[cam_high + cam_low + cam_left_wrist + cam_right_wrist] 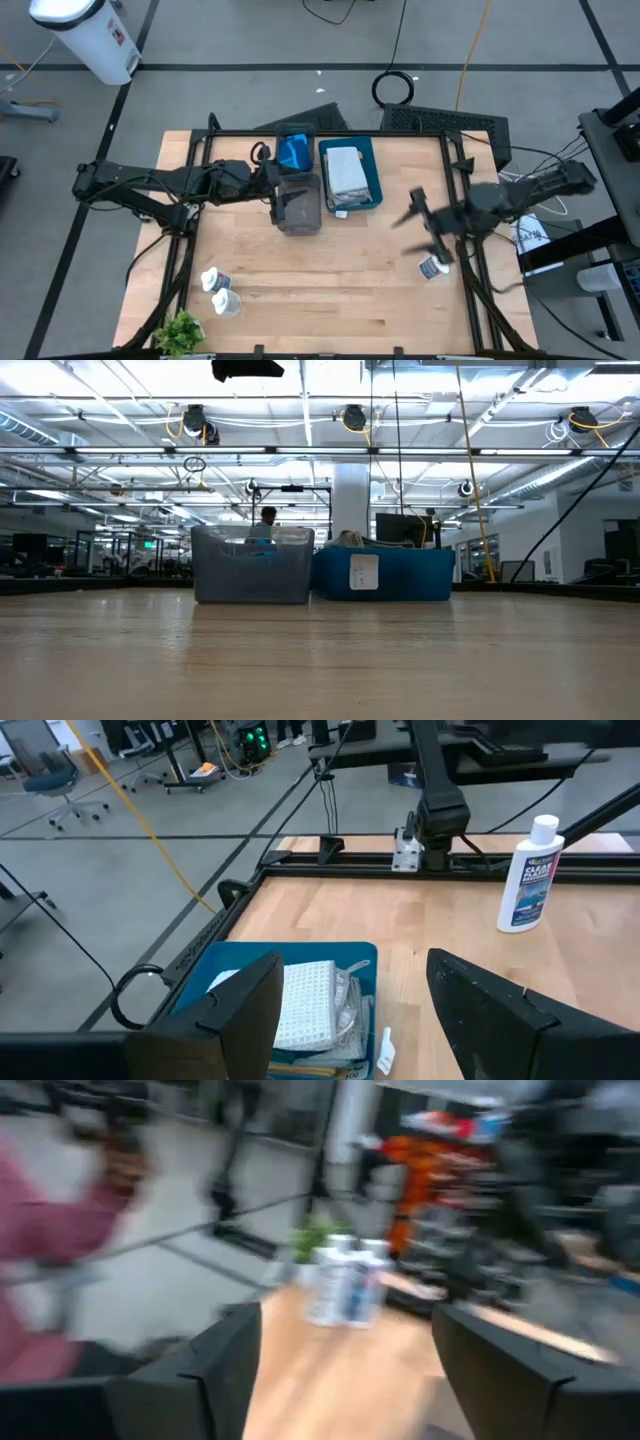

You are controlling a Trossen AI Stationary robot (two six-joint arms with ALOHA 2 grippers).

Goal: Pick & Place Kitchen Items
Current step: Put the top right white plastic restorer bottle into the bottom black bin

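My right gripper (425,228) swings fast, jaws spread and empty, well above the upright white bottle (432,267) at the table's right edge; my left gripper (283,195) waits open, empty, over the grey tray (300,222).

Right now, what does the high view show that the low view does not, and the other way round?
Only the high view shows both arms, the right gripper well above a white bottle, two more bottles and the green plant. Only the low view shows the ceiling lights and a person behind. Both show the left gripper over the grey tray, the blue tray and the wooden table.
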